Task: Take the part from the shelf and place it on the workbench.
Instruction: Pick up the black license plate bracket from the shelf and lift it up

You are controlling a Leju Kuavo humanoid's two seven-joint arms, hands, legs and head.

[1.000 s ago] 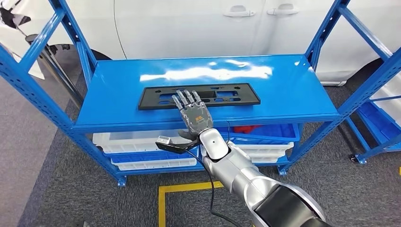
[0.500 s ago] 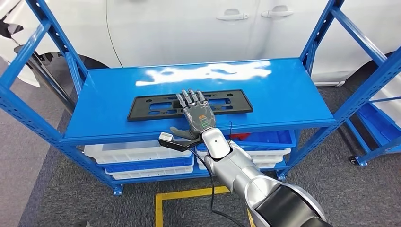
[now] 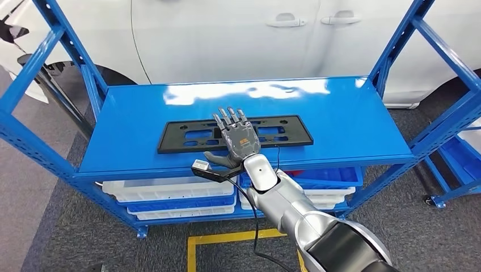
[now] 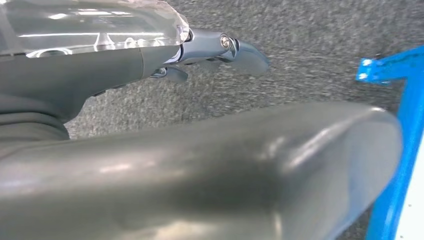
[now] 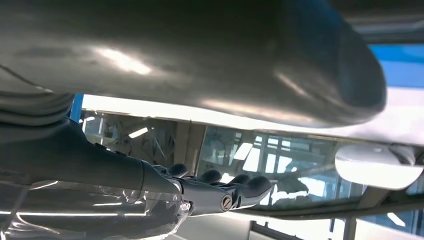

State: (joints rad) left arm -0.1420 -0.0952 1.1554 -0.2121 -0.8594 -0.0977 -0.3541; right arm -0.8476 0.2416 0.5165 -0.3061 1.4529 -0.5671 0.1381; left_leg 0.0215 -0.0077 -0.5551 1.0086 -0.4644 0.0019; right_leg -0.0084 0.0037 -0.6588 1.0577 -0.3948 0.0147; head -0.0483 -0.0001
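Observation:
The part is a long, flat black plate with cut-outs (image 3: 283,133), lying on the top board of the blue shelf (image 3: 351,119). My right hand (image 3: 238,139) reaches in from below and lies spread over the plate's middle. Its fingertips (image 3: 230,116) reach the plate's far edge and its thumb (image 3: 218,158) sits at the shelf's front edge. It holds nothing, and I cannot tell whether the palm touches the plate. In the right wrist view the right hand (image 5: 210,192) shows straight fingers. My left hand (image 4: 200,50) hangs over grey carpet with fingers extended, holding nothing.
Blue uprights (image 3: 68,51) frame the shelf on both sides. White and blue bins (image 3: 170,192) sit on the lower level. A white car (image 3: 227,34) stands close behind the shelf. Yellow floor tape (image 3: 227,235) runs across the grey carpet in front.
The camera shifted, so the whole shelf sits differently in the picture. My right hand has reached a little further across the plate.

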